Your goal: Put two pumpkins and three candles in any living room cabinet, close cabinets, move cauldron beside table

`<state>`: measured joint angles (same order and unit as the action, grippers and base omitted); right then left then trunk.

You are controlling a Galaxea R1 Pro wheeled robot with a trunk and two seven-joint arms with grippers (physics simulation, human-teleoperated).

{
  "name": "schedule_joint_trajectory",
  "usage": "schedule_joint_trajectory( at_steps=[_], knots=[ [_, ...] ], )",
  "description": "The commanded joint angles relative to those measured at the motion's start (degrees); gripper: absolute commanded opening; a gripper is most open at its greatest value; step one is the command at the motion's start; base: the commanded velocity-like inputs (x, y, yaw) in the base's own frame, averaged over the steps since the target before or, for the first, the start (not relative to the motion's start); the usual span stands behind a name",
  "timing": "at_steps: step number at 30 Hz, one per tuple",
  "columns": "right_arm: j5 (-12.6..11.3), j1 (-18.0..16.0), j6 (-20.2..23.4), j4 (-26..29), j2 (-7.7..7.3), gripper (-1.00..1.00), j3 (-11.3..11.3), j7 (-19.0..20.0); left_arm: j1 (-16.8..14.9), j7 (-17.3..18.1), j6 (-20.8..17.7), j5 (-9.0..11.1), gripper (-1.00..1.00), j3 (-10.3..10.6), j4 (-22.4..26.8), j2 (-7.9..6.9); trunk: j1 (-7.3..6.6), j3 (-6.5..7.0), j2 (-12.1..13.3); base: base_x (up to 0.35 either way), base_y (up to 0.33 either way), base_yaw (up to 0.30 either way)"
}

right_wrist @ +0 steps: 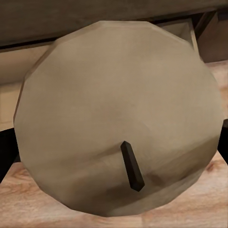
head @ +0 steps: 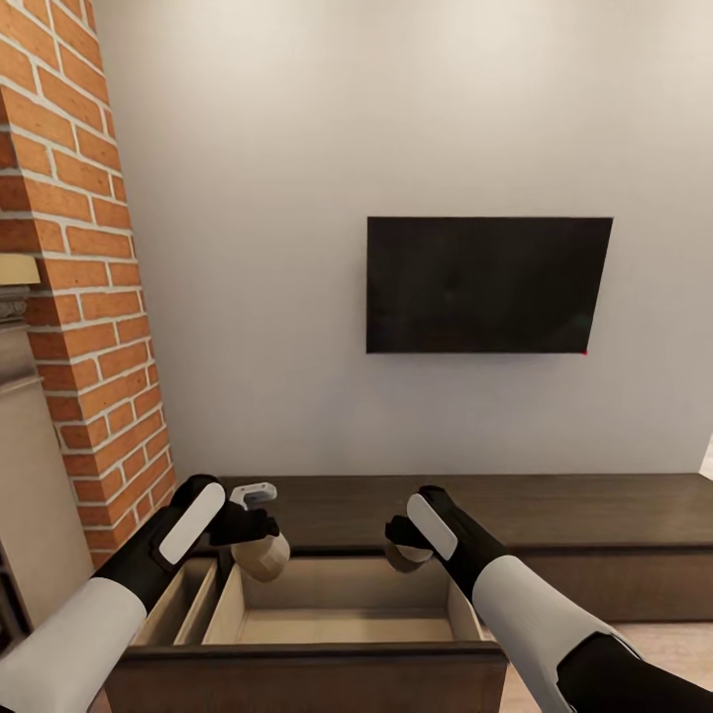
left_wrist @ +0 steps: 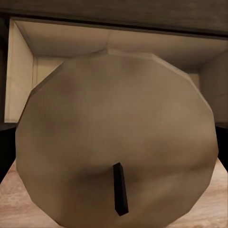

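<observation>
The long dark-brown cabinet (head: 594, 535) runs along the wall, with one drawer (head: 347, 604) pulled out, its tan inside bare. My left gripper (head: 253, 530) is shut on a grey-brown candle (head: 260, 555) held over the drawer's left back corner. The right gripper (head: 406, 550) is shut on a second candle (head: 401, 561) above the drawer's right back part. Each wrist view looks onto a candle's flat end with its dark wick: one candle (left_wrist: 116, 137) in the left wrist view, the other candle (right_wrist: 118, 118) in the right wrist view. Behind both sits the open drawer (left_wrist: 57, 42).
A black television (head: 487, 284) hangs on the white wall above the cabinet. A red brick column (head: 89, 297) stands at the left, close to my left arm. Light wood floor (head: 654, 644) shows at the right of the drawer.
</observation>
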<state>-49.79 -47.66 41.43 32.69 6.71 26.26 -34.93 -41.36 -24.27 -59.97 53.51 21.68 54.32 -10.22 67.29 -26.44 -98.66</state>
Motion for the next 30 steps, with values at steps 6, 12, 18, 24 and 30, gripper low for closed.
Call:
schedule_joint_trajectory(
  at_steps=[6, 12, 18, 24, 30],
  knots=[
    [-0.75, -0.07, -0.12, 0.09, -0.03, -1.00, 0.28, -0.58, -0.07, -0.59, -0.03, 0.62, -1.00, 0.21, -0.05, -0.06, 1.32, -1.15, -2.46, 0.000, 0.000, 0.000],
    [-0.75, -0.07, -0.12, 0.08, -0.03, -1.00, 0.28, -0.58, -0.09, -0.61, -0.03, 0.67, -1.00, 0.21, -0.14, -0.06, 2.64, -2.23, -4.87, 0.000, 0.000, 0.000],
    [-0.75, -0.07, -0.12, 0.08, 0.25, -1.00, 0.28, -0.58, -0.12, -0.63, -0.03, 0.71, -1.00, 0.23, -0.32, -0.06, 3.96, -3.30, -7.28, 0.000, 0.000, 0.000],
    [-0.75, -0.07, -0.12, 0.07, 0.31, -1.00, 0.28, -0.58, -0.12, -0.62, -0.03, 0.71, -1.00, 0.22, -0.35, -0.06, 5.27, -4.38, -9.68, 0.000, 0.000, 0.000],
    [-0.72, -0.07, -0.12, 0.06, 0.32, -1.00, 0.28, -0.58, -0.13, -0.61, -0.03, 0.67, -1.00, 0.22, -0.34, -0.06, 6.59, -5.46, -12.09, 0.000, 0.000, 0.000]
  ],
)
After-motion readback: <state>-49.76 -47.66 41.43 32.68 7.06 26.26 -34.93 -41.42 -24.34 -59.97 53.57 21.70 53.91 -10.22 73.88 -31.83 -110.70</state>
